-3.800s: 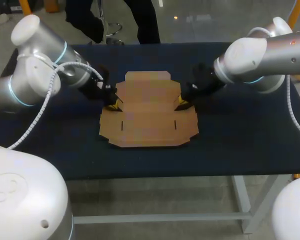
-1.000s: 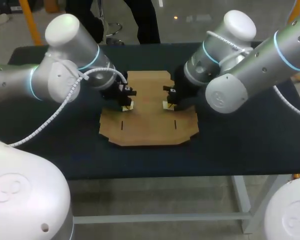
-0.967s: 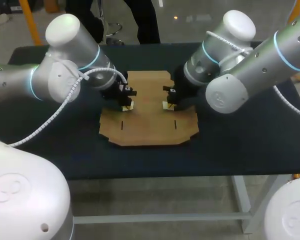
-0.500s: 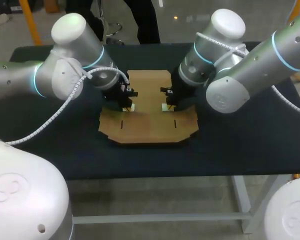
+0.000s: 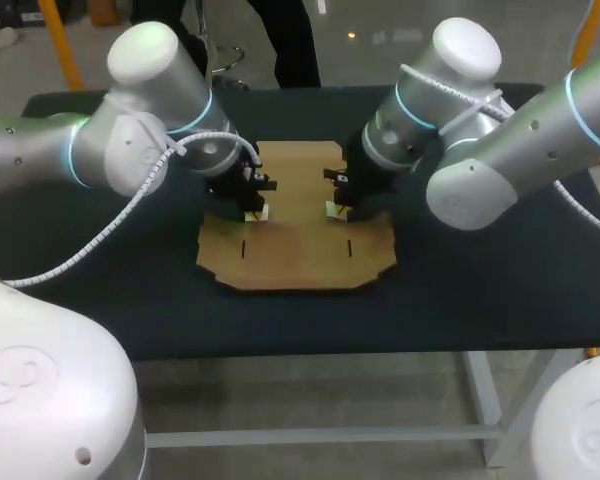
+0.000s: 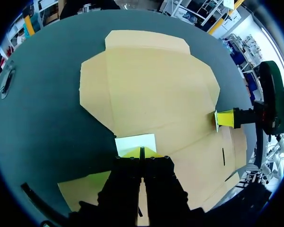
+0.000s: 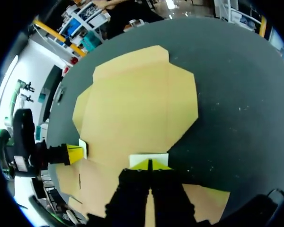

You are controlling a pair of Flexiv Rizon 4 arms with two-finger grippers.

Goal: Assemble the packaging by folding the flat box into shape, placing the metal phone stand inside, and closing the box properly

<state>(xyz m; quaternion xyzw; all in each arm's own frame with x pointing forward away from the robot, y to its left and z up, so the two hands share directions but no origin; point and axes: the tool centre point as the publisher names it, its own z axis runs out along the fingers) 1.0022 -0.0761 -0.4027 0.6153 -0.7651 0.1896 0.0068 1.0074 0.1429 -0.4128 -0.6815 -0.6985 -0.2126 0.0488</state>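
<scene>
One flat cardboard box lies on one dark table; two grippers: left gripper, right gripper.

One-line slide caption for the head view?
Left end effector and right end effector, both shut, rest on opposite sides of the flat cardboard box.

Both arms angle inward, the left hand and right hand facing each other, each with fingers pressed together.
</scene>
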